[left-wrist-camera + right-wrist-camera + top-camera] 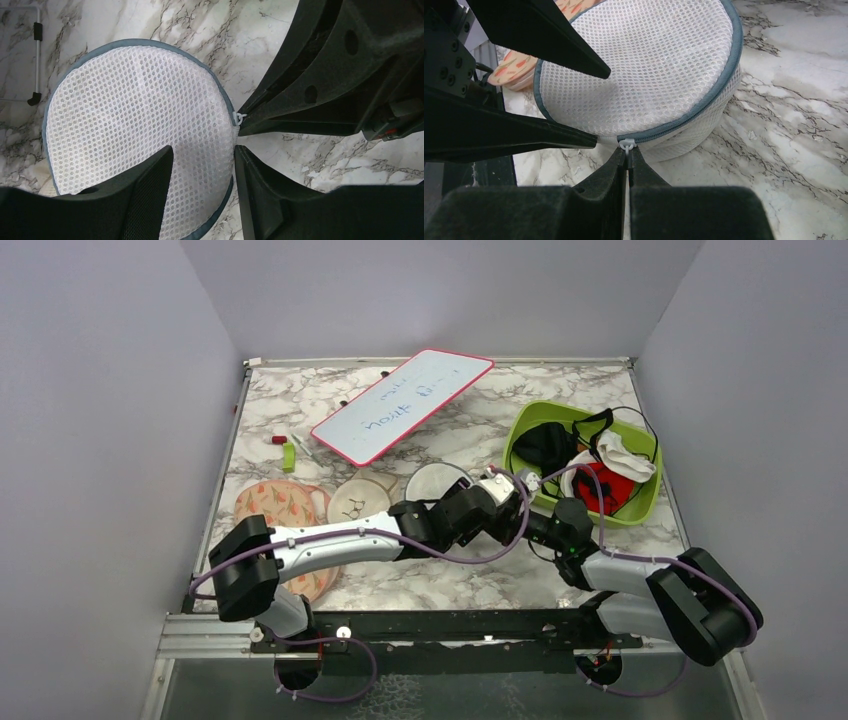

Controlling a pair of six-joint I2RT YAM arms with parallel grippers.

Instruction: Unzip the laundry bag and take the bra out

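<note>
R claw (627,153) pinches laundry bag (649,65) zip pull (626,145); L claw (202,150) spread, prob. astride it.

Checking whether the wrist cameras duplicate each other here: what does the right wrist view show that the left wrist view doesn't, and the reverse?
Only the right wrist view: the side wall of the laundry bag below the zip, and a floral pouch behind it. Only the left wrist view: a thin metal rod at the upper left. Both: the bag's mesh top, the zip pull, the right gripper pinched shut on that pull, the left gripper open astride the bag's rim, and the marble table.
</note>
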